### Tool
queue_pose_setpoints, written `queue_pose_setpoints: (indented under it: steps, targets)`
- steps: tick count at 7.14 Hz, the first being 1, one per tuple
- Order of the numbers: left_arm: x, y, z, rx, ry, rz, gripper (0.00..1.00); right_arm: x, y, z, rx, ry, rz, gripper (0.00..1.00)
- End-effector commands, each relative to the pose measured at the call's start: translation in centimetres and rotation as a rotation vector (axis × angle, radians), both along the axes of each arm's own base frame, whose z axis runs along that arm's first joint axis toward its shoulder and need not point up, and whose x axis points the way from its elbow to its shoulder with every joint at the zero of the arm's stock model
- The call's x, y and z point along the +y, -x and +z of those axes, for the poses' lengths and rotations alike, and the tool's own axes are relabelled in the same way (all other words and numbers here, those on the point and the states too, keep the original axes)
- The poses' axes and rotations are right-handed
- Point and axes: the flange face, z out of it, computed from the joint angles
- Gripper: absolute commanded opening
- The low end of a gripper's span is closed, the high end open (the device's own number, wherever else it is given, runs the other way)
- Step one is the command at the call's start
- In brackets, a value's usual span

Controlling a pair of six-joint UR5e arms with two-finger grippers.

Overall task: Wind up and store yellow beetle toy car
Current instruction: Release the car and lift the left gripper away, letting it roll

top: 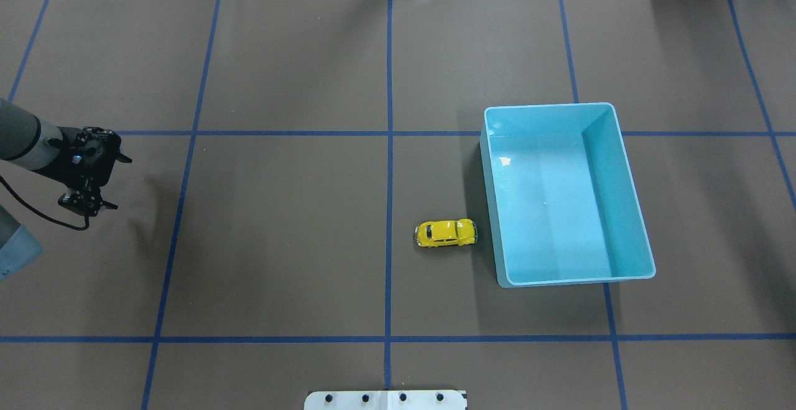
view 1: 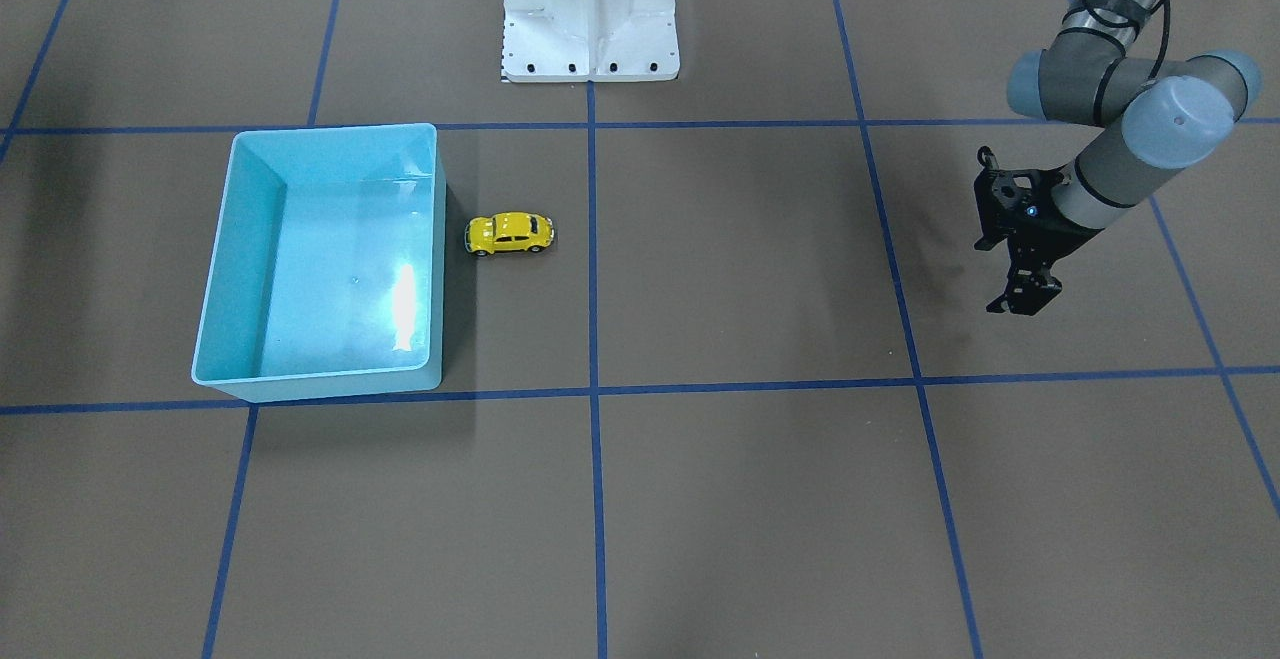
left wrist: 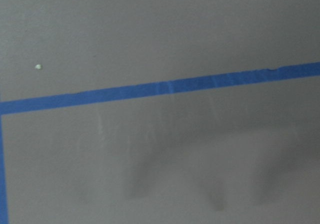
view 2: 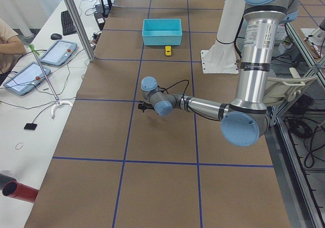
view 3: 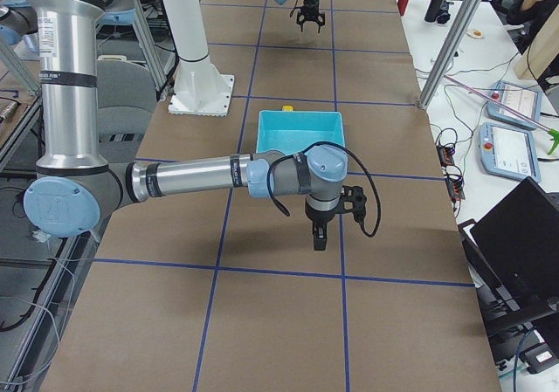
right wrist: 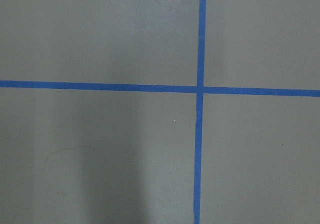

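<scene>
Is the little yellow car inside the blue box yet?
Not yet, it's out. The yellow beetle toy car stands on its wheels on the table beside the light blue bin, which is empty.

I saw the left arm reach in from its own side, the forearm slanting down and the wrist bent. The left gripper pointed downward with its fingers spread apart, holding nothing. The right arm lay stretched out level, and the right gripper hung straight down from its wrist. I could not tell whether its jaws were parted.
</scene>
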Motion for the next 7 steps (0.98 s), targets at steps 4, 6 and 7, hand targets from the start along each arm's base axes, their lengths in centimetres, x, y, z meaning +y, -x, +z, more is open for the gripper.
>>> queue_pose_setpoints:
  steps: [4,6,7]
  targets:
    - [-5.9,9.3,0.0,-0.1,0.295,-0.291,1.0,-8.4,2.2,-16.1,-0.006,0.001,-0.021,1.0]
    - [-8.2,15.4,-0.7,-0.083,0.542,-0.505,1.0,-10.0,9.6,-22.9,-0.013,-0.013,-0.047,1.0]
    - [-8.5,17.9,-0.5,-0.052,0.737,-0.651,1.0,-7.9,13.7,-26.4,0.002,-0.111,-0.114,1.0]
